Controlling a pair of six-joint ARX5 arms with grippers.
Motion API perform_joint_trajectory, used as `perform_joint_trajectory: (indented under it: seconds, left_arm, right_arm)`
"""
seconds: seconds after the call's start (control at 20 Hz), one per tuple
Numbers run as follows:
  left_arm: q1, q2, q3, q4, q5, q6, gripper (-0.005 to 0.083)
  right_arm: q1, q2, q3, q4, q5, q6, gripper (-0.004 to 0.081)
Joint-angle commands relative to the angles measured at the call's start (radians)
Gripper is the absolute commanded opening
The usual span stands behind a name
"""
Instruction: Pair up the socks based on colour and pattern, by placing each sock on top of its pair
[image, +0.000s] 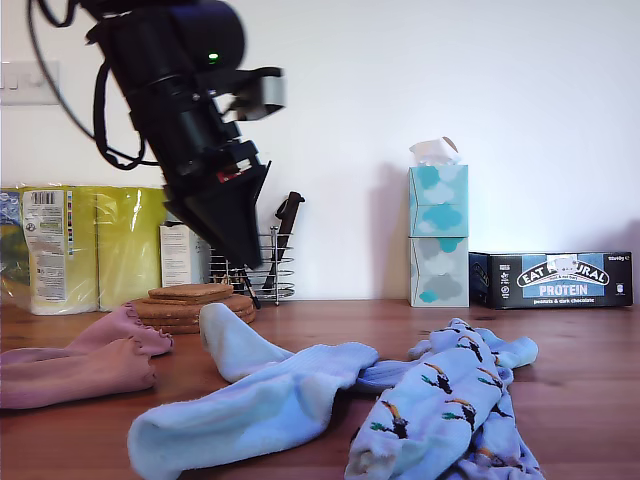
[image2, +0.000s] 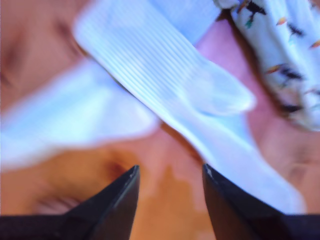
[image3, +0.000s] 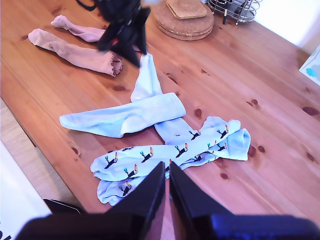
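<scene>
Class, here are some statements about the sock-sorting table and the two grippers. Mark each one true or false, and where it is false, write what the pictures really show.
1. The two toucan socks lie one on the other. True.
2. My first gripper grips a plain blue sock. False: its jaws stand open above the wood and hold nothing.
3. The plain blue socks cross each other. True.
4. The pink socks lie in the wire rack. False: they lie on the table, side by side.
5. My second gripper is wide open. False: its jaws are closed together, empty.
</scene>
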Motion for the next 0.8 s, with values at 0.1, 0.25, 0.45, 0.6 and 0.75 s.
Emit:
perform_joint_trajectory:
  seconds: [0.1,0.25,0.45,0.6,0.75]
  left_arm:
    - [0.117,0.035,-0.012,0.063,0.046,-0.204,0.0383]
    - [0.160,0.041,-0.012,0.082,0.134,-0.278,0.0383]
    - [0.164,0.041,-0.012,0.072,0.158,0.113,0.0382]
    - [0.159,0.041,-0.012,0.068,0.153,0.494,0.0418]
    - [0.159,0.041,-0.012,0.070,0.160,0.693,0.0553]
  right_arm:
    - [0.003,0.002,-0.004,0.026,0.003,0.000,-0.0013]
    - [0.003,0.011,-0.004,0.062,0.002,0.000,-0.0013]
    - [0.003,0.045,-0.004,0.073,-0.006,-0.001,-0.0013]
    - [0.003,0.067,-0.004,0.072,-0.009,0.000,-0.0013]
    - [0.003,0.080,-0.004,0.074,-0.008,-0.001,-0.0013]
